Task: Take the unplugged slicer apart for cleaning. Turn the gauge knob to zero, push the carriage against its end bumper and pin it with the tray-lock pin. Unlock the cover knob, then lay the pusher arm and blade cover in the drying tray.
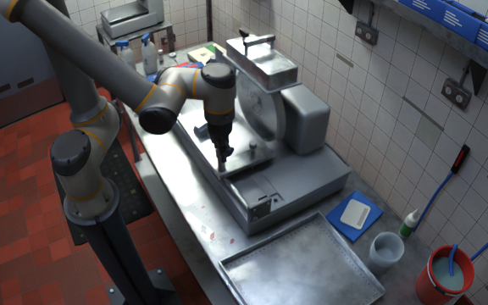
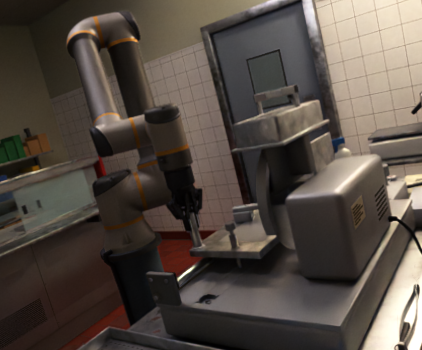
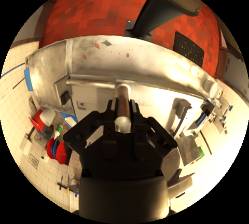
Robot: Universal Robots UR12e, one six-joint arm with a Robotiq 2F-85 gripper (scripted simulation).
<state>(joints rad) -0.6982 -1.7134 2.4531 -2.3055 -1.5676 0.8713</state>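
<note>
My gripper (image 1: 222, 162) (image 2: 194, 231) (image 3: 122, 107) points straight down at the front corner of the slicer's carriage (image 1: 223, 144) (image 2: 235, 244), closed around its upright handle. The handle's lower end meets the carriage edge. A small post (image 1: 252, 147) (image 2: 232, 234) stands on the carriage beside it. The round blade cover (image 1: 257, 109) (image 2: 268, 200) stands behind the carriage. The pusher arm (image 1: 261, 59) (image 2: 278, 125) sits on top with its handle up. The drying tray (image 1: 301, 264) lies empty on the counter past the slicer's end.
A grey cup (image 1: 384, 252) and a blue mat with a white pad (image 1: 354, 214) sit beside the tray. A red bucket (image 1: 444, 275) stands on the counter by the wall. Spray bottles (image 1: 148, 53) stand at the counter's far end. The motor housing (image 1: 305, 118) rises behind the blade.
</note>
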